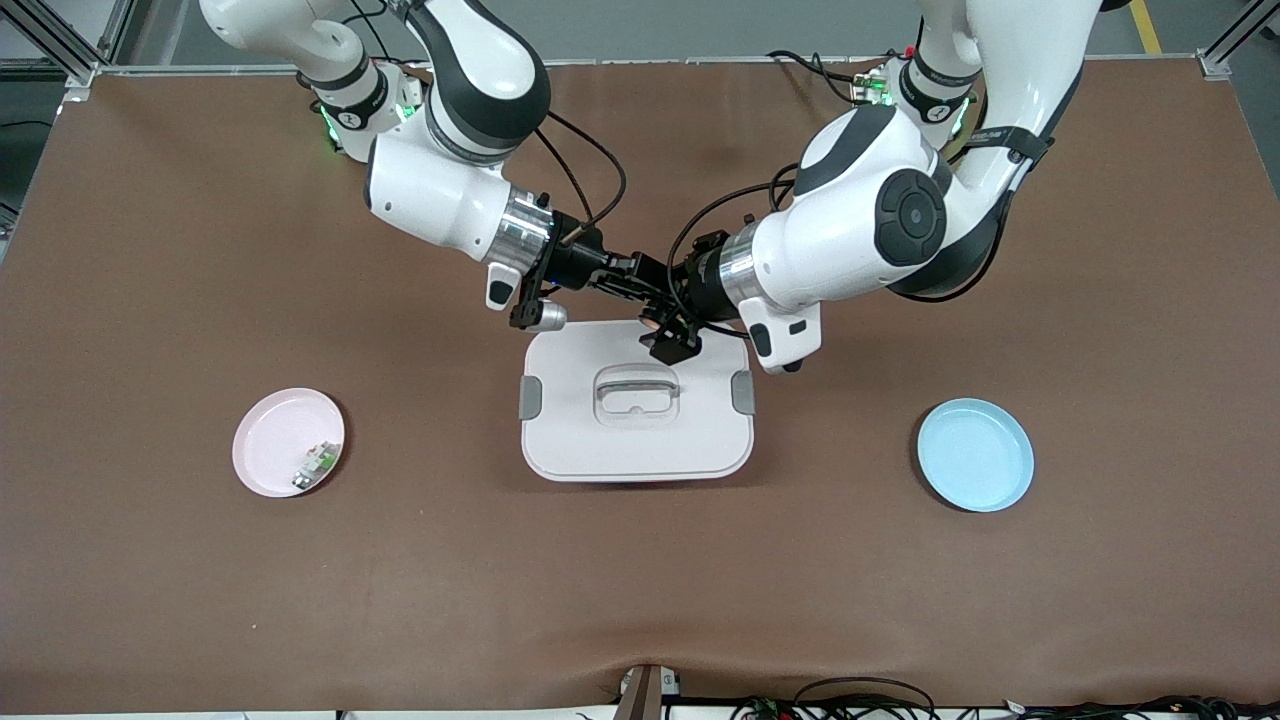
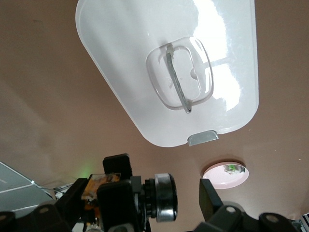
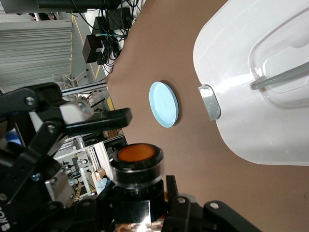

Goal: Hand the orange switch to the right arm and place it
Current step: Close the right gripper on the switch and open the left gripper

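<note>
1. Brown table (image 1: 200, 560) under both arms, running the whole width of the front view.
2. Right arm (image 1: 450, 190) reaching in from its base toward the table's middle, meeting the left arm (image 1: 860, 220) above the white box.
3. White box (image 1: 637, 440) with a closed lid, grey clips on two sides and a clear handle (image 1: 637, 392) on top, at the table's centre.
4. Blue plate (image 1: 975, 455) toward the left arm's end of the table, well apart from the box.
5. Pink plate (image 1: 275, 440) toward the right arm's end, carrying a small white-and-green part (image 1: 318, 465) near its rim.
6. Right gripper (image 1: 645, 290) over the edge of the box nearest the robots' bases, fingers clamped on the orange switch (image 3: 137, 164).
7. Left gripper (image 1: 672, 335) over the same edge, just beside the right gripper; fingers (image 2: 208, 193) spread apart on either side of the switch, not pressing on it.
8. Switch held up in the air between the two grippers, over the box; orange round end facing the right wrist camera, black body with orange bands seen from the left wrist.
</note>
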You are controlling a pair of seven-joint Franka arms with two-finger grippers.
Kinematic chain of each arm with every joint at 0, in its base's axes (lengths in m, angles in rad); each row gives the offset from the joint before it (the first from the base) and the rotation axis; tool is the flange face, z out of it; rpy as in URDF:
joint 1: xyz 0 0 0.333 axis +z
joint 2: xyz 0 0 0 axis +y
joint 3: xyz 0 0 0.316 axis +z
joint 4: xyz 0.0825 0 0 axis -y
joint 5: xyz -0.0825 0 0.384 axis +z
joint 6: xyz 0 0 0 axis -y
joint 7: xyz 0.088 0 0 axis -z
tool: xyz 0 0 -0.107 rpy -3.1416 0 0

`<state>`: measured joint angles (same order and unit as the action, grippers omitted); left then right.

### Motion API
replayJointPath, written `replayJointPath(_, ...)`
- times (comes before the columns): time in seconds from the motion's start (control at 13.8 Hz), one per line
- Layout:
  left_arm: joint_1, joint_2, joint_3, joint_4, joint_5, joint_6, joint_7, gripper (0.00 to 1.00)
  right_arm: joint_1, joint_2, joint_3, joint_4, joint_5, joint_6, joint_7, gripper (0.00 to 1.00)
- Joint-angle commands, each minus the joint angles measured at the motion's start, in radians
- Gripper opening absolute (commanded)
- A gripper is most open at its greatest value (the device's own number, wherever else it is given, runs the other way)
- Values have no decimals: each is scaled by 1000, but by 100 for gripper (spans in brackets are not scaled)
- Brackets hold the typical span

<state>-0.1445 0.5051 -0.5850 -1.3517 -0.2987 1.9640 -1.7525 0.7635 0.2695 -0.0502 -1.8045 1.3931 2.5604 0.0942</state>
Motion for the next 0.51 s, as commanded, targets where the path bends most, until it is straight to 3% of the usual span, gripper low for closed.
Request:
replayJointPath(0.0,17,-42,5,6,-7,-52,-13,100,2,-29,1,-22,1,-8,18,0)
replayJointPath(0.29,83,-109,7,3,39,-76,1,100,0,-44,-2,-24,-17,-8,12,0)
replayJointPath(0.44,89,-120,8,2,142,-83,24,100,-6,-61,-2,-42,-118,-11,12,0)
